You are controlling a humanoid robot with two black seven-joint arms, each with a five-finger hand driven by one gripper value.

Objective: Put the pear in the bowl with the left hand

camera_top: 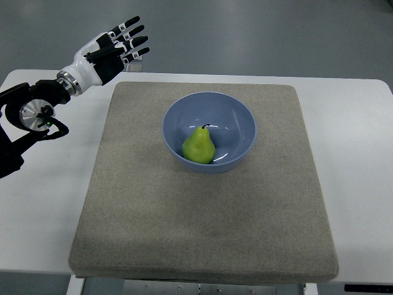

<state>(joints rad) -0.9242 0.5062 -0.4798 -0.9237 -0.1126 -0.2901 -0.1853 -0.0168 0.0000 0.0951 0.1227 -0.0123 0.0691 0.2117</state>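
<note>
A green pear (199,145) lies inside the blue bowl (236,114), stem pointing away from me. The bowl stands on the grey mat (202,209) a little beyond its middle. My left hand (120,42) is raised at the upper left, past the mat's far left corner and well clear of the bowl. Its fingers (136,31) are spread and straight and hold nothing. The right arm is out of view.
The mat lies on a white table (356,141). The table's far edge runs just behind the mat. My left forearm and elbow joint (34,110) hang over the table's left side.
</note>
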